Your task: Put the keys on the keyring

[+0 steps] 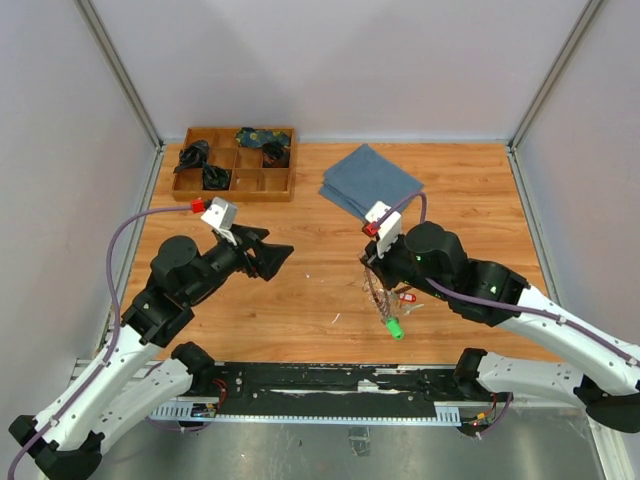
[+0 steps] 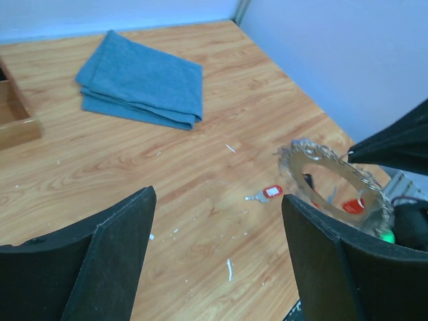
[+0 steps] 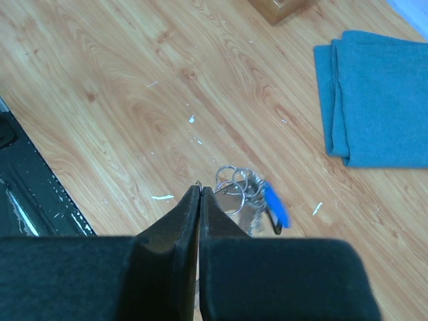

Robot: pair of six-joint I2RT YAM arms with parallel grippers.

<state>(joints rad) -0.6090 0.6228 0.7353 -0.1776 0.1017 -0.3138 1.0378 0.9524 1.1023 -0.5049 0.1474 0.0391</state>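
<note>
Your left gripper (image 2: 217, 224) hangs above the table (image 2: 134, 160), jaws spread and empty. Your right gripper (image 3: 200, 190) has its jaws clenched, apparently pinching the keyring (image 2: 319, 155) upright. Handing over is the step: bring the left to the keyring, leaving the red-tagged key (image 2: 269, 193) lying flat on the table. The blue cloth (image 2: 144, 80) lies well apart.

The light is bright and even, and shadows on the wooden table (image 1: 470, 200) are soft and faint. From above everything looks sharp. In the wrist views the black fingers (image 2: 100, 267) up close look a bit blurry, and the keyring (image 2: 354, 175) shines.
</note>
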